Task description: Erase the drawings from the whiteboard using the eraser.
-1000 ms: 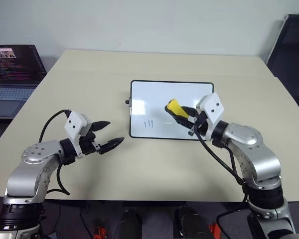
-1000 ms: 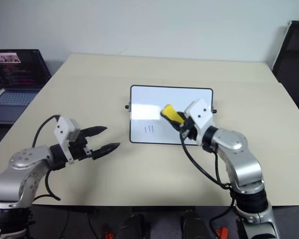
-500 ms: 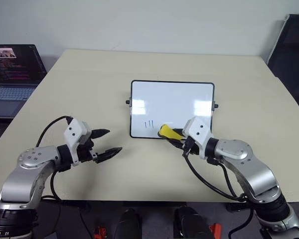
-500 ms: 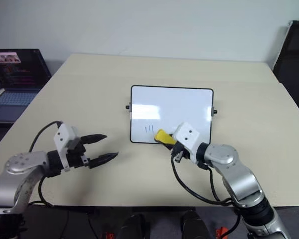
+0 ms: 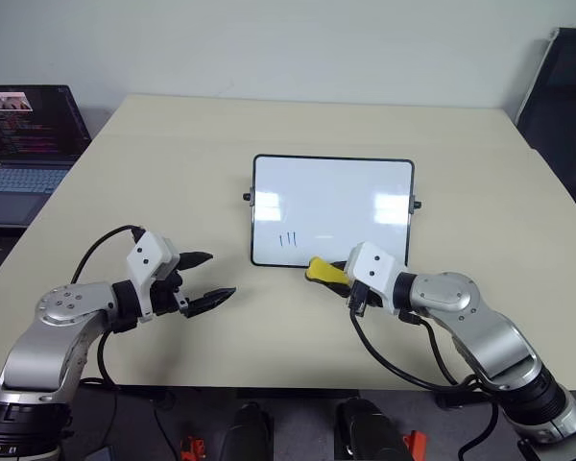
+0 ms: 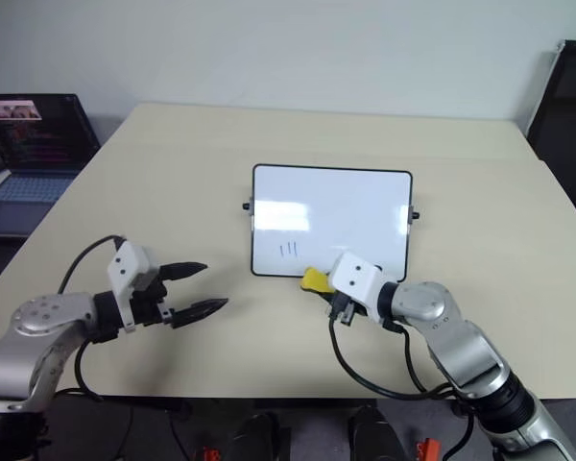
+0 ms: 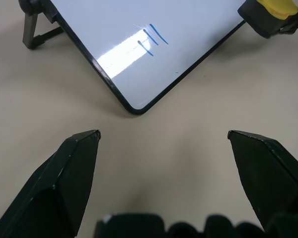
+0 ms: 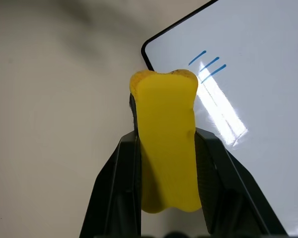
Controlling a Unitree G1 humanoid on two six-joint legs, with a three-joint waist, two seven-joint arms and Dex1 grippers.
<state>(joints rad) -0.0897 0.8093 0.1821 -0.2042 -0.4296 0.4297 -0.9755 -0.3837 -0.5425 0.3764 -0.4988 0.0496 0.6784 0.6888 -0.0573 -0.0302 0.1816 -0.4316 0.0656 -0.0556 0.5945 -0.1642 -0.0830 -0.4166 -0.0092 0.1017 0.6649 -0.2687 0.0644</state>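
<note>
Lowering eraser (image 5: 324, 270) toward whiteboard (image 5: 332, 206) edge

Laptop (image 5: 24, 144) cut off by the left picture edge; screen content too small to read. Dark chair (image 5: 562, 91) cut off at the right edge. Eraser (image 8: 166, 148): dark underside mostly hidden, side faces covered by the right gripper (image 8: 165, 163) fingers. In the head views the eraser's rear end sits behind the white wrist housing. Whiteboard (image 7: 139, 44) cut off by the picture edge in both wrist views. Drawings (image 5: 288, 239): three strokes, too small to tell anything further. Whiteboard's near edge partly hidden behind the eraser.
</note>
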